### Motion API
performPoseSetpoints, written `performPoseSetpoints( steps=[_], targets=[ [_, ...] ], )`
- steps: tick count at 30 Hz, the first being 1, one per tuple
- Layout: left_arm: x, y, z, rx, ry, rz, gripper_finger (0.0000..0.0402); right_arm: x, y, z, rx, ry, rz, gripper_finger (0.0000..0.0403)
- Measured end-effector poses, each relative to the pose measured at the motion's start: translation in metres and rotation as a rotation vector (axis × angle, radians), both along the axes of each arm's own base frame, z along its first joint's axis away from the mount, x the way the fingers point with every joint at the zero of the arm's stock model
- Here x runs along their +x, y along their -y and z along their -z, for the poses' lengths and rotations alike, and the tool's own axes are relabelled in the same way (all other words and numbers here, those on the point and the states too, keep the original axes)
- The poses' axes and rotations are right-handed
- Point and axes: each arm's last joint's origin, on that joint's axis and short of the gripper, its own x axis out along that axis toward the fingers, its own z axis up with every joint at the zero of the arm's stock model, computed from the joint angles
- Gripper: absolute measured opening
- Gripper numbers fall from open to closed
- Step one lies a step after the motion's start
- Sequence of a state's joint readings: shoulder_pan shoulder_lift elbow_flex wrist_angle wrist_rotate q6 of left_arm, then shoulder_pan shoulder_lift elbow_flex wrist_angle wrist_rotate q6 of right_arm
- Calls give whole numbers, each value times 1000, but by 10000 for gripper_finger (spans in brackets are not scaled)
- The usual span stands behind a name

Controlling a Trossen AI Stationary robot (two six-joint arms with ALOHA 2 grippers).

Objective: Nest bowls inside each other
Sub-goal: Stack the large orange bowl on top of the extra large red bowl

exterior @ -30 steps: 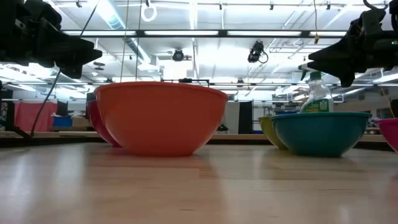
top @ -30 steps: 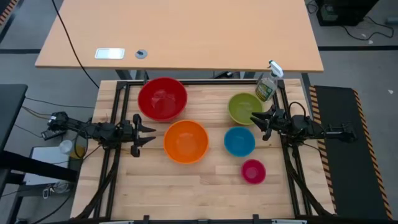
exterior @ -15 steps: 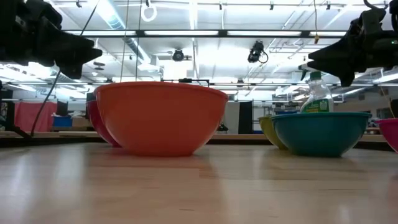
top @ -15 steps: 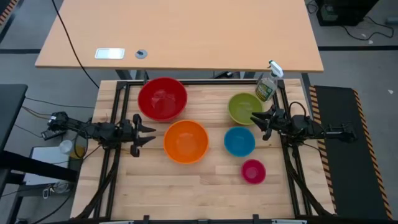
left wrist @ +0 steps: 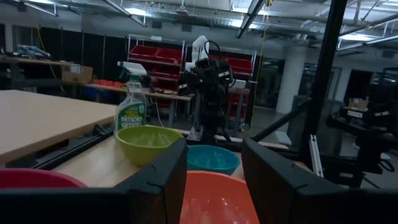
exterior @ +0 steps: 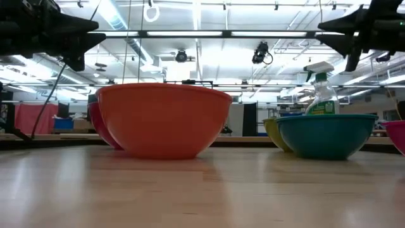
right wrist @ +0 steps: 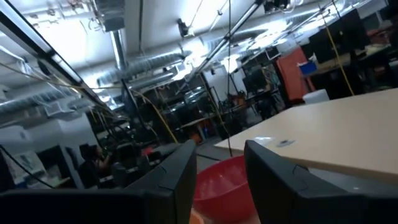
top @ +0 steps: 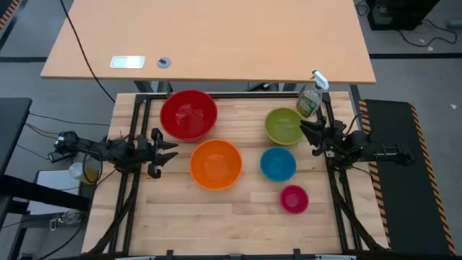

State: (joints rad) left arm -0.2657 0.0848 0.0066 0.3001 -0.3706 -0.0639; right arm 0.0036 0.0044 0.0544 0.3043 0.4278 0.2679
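Observation:
Five bowls rest apart on their bases on the wooden table: red (top: 188,114) at the far left, orange (top: 215,164) in front of it, green (top: 283,126) at the far right, blue (top: 278,164) nearer, and pink (top: 294,198) nearest. My left gripper (top: 173,152) hovers open at the table's left side, just left of the orange bowl (left wrist: 217,199), and points toward it. My right gripper (top: 308,137) hovers open at the right side, beside the green bowl. In the low view both grippers (exterior: 88,38) (exterior: 329,31) stand well above the bowl rims.
A clear spray bottle (top: 310,97) of greenish liquid stands at the far right corner, behind the green bowl. A black frame (top: 137,115) runs along the table's edges. A bare strip of wood (top: 216,224) lies along the near edge. A tan desk (top: 216,43) stands beyond.
Both grippers have risen a little and tipped their fingers upward, from slanting down to about level. The right one has also drawn slightly back toward the table's right edge. The bowls have not moved.

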Motion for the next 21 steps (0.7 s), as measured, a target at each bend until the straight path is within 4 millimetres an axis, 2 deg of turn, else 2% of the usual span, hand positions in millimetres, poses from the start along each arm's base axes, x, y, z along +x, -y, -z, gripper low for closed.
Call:
performPoseSetpoints(
  steps=[5, 8, 12, 16, 21],
  targets=[
    [-1, -1, -5, -10, 52, -15, 155, 2, -2, -1, -15, 2, -57, 143],
    [-5, -5, -20, -22, 185, -52, 155, 7, -3, -5, -68, 19, -99, 143],
    [-4, -7, -42, 1, 158, -74, 155, 19, -4, -12, -101, 27, -133, 143],
    [9, -5, -49, 41, 14, -83, 155, 44, -5, -23, -99, -101, -140, 143],
    [29, -1, -52, 109, -147, -109, 155, 96, -5, -36, -125, -340, -147, 143]
  ],
)
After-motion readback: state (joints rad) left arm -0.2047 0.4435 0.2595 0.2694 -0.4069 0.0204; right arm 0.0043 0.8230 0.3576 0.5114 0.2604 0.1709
